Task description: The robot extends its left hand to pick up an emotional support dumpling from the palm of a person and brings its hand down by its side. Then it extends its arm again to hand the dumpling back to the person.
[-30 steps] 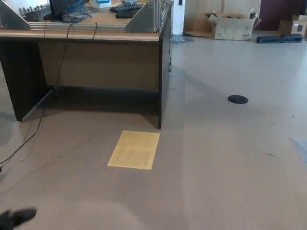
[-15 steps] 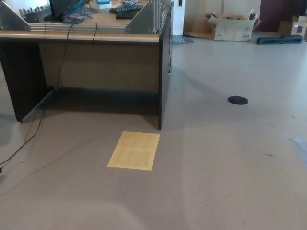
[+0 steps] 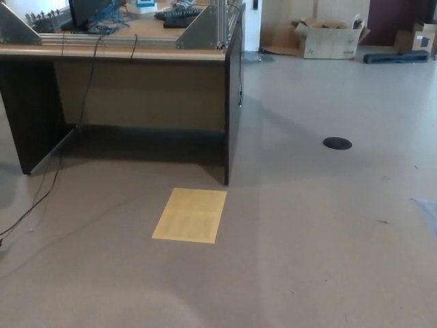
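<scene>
At bottom-left the dark hand seen a second ago is gone; neither hand shows, fingers can't tell. Desk, boxes, floor, yellow sheet. Probably lowered to side.

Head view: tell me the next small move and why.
Probably raise the left arm back into view. Neither robot hand shows, and no person or dumpling is in the picture, only things like the desk, the yellow sheet and the floor. With the dumpling out of sight, I cannot tell whether it is held; bringing the arm up would settle that.
</scene>
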